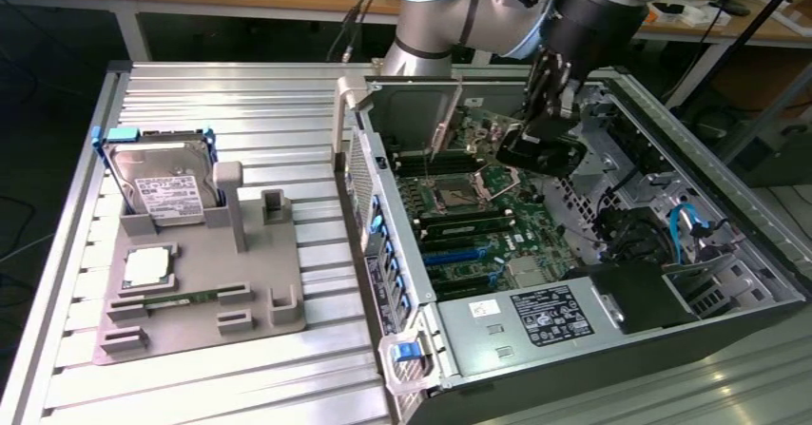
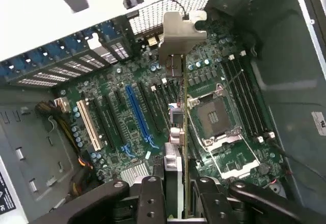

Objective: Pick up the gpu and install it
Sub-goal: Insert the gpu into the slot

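The gpu [image 2: 175,66] is inside the open case [image 1: 710,206], held edge-on over the motherboard [image 1: 476,225] with its silver bracket toward the case's slotted wall on the exterior view's left. In the wrist view it lines up between the blue slot [image 2: 136,113] and the CPU socket [image 2: 213,114]; whether it touches a slot is unclear. The gripper [image 2: 178,196] is clamped on its edge. The arm [image 1: 438,21] reaches down from the far side, wrist pointing almost straight down into the case. A hard drive [image 1: 159,183] stands well apart on the left.
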`<state>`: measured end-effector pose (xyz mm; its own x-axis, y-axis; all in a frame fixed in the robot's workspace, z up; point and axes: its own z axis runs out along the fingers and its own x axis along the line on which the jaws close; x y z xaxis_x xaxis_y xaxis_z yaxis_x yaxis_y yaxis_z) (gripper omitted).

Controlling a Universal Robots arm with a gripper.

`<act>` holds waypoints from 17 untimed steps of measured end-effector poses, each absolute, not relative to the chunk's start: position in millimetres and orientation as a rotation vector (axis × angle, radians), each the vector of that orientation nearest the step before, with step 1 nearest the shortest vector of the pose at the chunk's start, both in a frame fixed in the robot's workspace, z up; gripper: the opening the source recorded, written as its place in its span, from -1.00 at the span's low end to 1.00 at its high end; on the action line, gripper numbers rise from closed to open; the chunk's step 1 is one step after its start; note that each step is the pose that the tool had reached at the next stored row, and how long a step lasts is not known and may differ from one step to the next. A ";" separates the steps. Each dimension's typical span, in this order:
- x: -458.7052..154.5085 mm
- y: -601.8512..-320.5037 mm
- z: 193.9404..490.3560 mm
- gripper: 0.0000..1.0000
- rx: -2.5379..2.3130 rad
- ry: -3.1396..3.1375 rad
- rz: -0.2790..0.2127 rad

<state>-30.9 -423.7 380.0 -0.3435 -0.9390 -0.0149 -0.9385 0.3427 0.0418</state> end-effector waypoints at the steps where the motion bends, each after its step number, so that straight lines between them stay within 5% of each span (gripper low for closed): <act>1: -31.0 -434.3 370.1 -0.45 1.821 -2.544 -0.067; 17: -31.0 -435.8 348.9 -0.45 2.240 -2.174 -0.063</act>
